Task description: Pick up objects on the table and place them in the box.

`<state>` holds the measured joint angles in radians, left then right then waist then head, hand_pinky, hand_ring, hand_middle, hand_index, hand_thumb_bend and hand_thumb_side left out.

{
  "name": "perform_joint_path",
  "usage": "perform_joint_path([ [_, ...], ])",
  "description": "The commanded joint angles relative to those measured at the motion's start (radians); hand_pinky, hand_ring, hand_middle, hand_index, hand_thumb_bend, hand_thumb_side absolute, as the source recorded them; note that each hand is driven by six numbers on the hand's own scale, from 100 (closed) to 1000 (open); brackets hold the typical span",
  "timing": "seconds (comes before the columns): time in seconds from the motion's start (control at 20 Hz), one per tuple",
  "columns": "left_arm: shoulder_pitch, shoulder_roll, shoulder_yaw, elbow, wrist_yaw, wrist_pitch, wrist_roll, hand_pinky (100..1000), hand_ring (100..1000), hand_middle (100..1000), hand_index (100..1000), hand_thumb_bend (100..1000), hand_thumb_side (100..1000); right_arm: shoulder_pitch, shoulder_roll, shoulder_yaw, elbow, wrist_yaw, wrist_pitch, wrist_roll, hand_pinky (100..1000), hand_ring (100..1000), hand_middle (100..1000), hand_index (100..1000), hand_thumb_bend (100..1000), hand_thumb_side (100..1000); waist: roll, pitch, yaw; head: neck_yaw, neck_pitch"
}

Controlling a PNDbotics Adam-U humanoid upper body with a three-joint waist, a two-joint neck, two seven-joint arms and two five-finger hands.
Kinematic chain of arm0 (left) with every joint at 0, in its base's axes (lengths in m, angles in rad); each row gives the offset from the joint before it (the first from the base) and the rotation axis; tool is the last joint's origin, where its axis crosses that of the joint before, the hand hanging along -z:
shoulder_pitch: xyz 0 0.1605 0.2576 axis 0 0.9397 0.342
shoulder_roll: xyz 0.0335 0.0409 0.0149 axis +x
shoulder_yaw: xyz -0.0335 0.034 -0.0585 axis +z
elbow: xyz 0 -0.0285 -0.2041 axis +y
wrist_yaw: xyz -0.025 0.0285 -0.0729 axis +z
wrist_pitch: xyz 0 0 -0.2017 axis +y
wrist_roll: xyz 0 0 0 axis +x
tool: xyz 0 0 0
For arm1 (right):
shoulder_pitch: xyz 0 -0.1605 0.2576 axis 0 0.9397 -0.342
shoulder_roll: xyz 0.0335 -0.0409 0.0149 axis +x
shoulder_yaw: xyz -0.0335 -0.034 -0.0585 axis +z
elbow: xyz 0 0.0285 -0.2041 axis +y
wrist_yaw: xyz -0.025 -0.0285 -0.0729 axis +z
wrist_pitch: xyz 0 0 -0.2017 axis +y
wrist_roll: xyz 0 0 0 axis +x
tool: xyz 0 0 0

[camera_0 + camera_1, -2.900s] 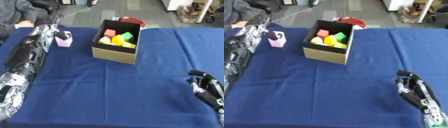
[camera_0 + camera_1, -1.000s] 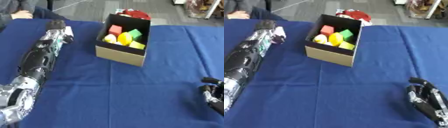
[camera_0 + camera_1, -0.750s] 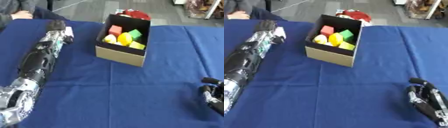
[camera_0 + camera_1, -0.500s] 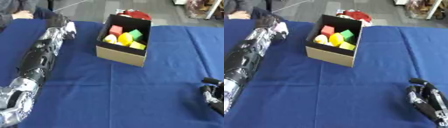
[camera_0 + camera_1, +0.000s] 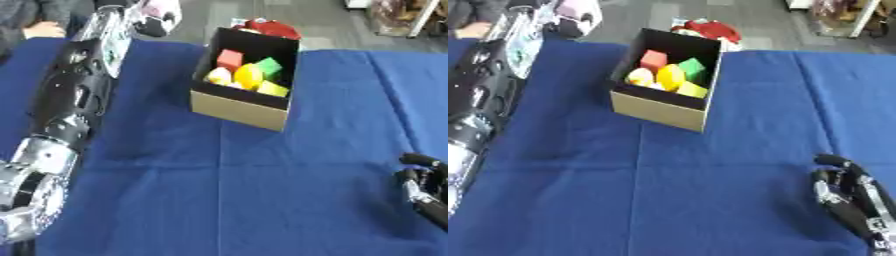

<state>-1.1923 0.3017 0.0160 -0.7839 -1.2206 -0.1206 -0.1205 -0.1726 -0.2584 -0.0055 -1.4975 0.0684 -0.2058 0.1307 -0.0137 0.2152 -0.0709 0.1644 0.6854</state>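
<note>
Box (image 5: 241, 107) of brown card with a black inside is sitting on the blue table (image 5: 227, 200) at about twelve o'clock from the centre, one corner turned toward the camera. Inside it are lying a red block (image 5: 229, 58), a green block (image 5: 268, 65) and several yellow pieces (image 5: 248, 76), crowded together against the near wall. Just behind the box at twelve o'clock, a red item (image 5: 271, 28) is resting at the table's far edge. Left arm is stretching from seven o'clock up to eleven o'clock, with the left hand (image 5: 150, 16) raised above the far left corner, its fingers curling round a pale pink object (image 5: 577, 10) and holding it clear of the cloth, well apart from the box. Right hand (image 5: 849, 197) is resting at about four o'clock near the lower corner, fingers relaxed and slightly apart, holding nothing. A person's hand (image 5: 42, 31) is lying on the far left edge, touching none of these things.
</note>
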Motion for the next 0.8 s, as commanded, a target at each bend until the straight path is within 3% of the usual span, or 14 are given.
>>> perform_joint_path([
  [0.05,-0.023,-0.044,-0.041,0.003,0.0,-0.061,-0.04,573,507,552,742,100,195,-0.003,-0.007,-0.002,-0.019,0.005,-0.002,0.006,765,675,746,806,100,238,0.015,-0.035,-0.006,-0.002,-0.007],
  [0.2,-0.01,-0.093,-0.066,0.029,-0.026,-0.082,-0.054,594,529,569,751,100,198,-0.002,-0.004,-0.004,-0.02,0.005,-0.002,0.006,765,675,746,806,100,235,0.014,-0.036,-0.013,0.0,-0.01],
  [0.3,-0.002,-0.114,-0.076,0.039,-0.041,-0.091,-0.056,658,587,619,788,106,204,-0.001,-0.003,-0.004,-0.02,0.005,-0.001,0.005,765,675,746,806,100,235,0.014,-0.036,-0.016,0.0,-0.011],
  [0.5,0.015,-0.118,-0.094,0.026,-0.068,-0.107,-0.059,817,784,806,904,441,231,0.001,-0.003,-0.005,-0.021,0.004,0.0,0.005,764,675,746,805,100,233,0.018,-0.036,-0.017,0.0,-0.007],
  [0.55,0.02,-0.115,-0.099,0.013,-0.076,-0.114,-0.056,841,808,829,918,471,224,0.002,-0.003,-0.004,-0.022,0.004,0.001,0.005,764,675,746,805,100,233,0.018,-0.036,-0.017,0.0,-0.006],
  [0.65,0.03,-0.104,-0.108,-0.019,-0.069,-0.134,-0.045,900,864,880,949,495,426,0.004,-0.003,-0.005,-0.023,0.004,0.001,0.005,764,675,746,805,100,236,0.021,-0.038,-0.017,0.001,-0.005],
  [0.8,0.048,-0.08,-0.127,-0.097,-0.027,-0.169,-0.019,935,901,917,969,567,599,0.006,-0.003,-0.005,-0.024,0.004,0.001,0.006,764,675,746,805,100,241,0.022,-0.043,-0.019,0.001,0.002],
])
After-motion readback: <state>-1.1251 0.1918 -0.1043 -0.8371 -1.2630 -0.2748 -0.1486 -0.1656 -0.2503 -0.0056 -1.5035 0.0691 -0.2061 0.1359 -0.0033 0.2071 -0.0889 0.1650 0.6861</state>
